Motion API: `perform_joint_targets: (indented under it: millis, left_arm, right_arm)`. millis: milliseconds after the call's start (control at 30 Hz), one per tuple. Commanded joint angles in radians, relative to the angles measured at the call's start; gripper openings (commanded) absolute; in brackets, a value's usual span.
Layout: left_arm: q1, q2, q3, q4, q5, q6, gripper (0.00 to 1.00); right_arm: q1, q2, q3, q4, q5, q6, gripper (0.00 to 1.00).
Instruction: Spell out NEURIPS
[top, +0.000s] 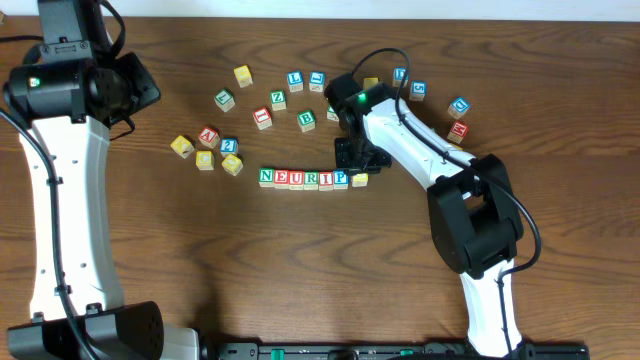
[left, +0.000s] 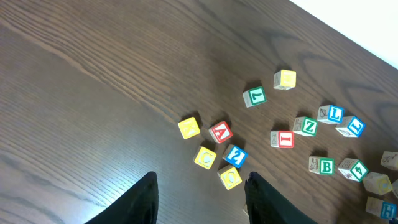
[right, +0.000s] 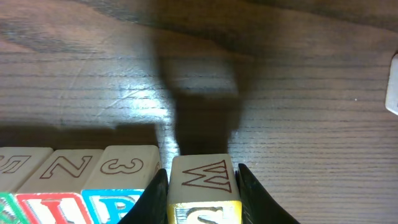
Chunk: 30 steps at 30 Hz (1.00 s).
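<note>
A row of blocks reading N E U R I P lies at the table's middle. Its right end, with the blue P block, also shows in the right wrist view. My right gripper is shut on the yellow S block at the row's right end, just beside the P. In the right wrist view the jaws press both sides of this S block, which has a W on its top face. My left gripper is open and empty, high over the table's left part.
Loose blocks lie behind the row: a yellow, red and blue cluster at the left, several more at the back middle, and others at the right. The cluster also shows in the left wrist view.
</note>
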Motion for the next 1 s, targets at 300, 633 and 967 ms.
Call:
perform_joint_targets:
  millis: [300, 633, 967]
  left_arm:
    - [0.001, 0.012, -0.007, -0.003, -0.006, 0.014, 0.45]
    - [0.001, 0.013, -0.007, -0.003, -0.006, 0.013, 0.45]
    - [0.001, 0.013, -0.007, -0.003, -0.006, 0.013, 0.45]
  right_arm:
    - [0.011, -0.013, -0.013, 0.001, 0.004, 0.02, 0.4]
    - [0.011, -0.013, -0.013, 0.0, 0.0, 0.02, 0.46]
    - [0.003, -0.013, -0.006, 0.018, 0.001, 0.019, 0.34]
